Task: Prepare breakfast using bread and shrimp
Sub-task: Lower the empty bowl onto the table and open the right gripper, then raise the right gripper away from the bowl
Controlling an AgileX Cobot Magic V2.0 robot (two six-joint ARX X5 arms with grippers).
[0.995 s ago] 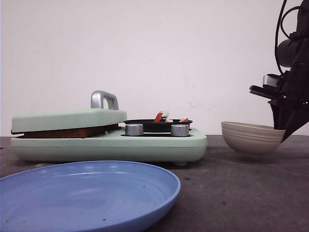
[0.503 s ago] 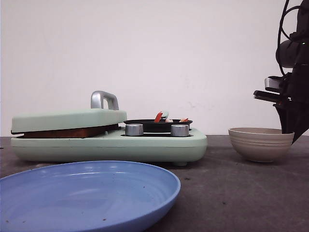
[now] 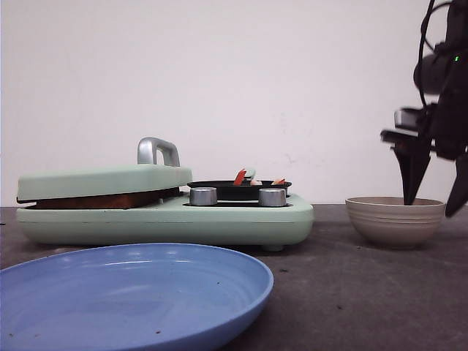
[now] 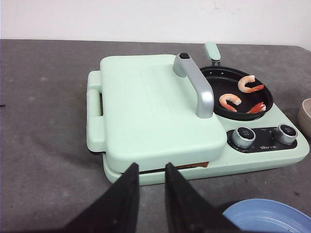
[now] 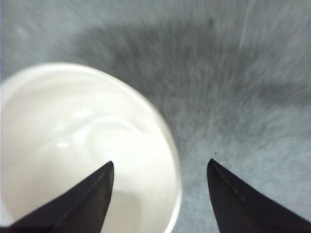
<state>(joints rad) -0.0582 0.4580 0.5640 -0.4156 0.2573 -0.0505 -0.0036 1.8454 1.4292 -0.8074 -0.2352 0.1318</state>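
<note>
Right gripper [image 3: 431,186]: jaws wide, empty; astride rim of beige bowl [image 3: 395,220], one finger inside, one outside.
Left gripper [image 4: 151,194]: jaws narrow, empty; hangs near front edge of mint breakfast maker [image 4: 146,121].
Bowl: sits on counter [image 3: 351,292], looks empty in right wrist view.
Step, my guess: let go of bowl, lift clear. Do it well: rise straight up, jaws kept wide, so no finger snags rim & tips bowl.
Shrimp [image 4: 229,102]: 3 pcs in small black pan [image 4: 214,80] at maker's right.
Bread: hidden; brown strip under shut lid, can't tell.
Counts: 2 knobs [image 4: 242,137], 1 lid handle [image 4: 197,85], 1 blue plate [image 3: 131,292], 1 bowl.
</note>
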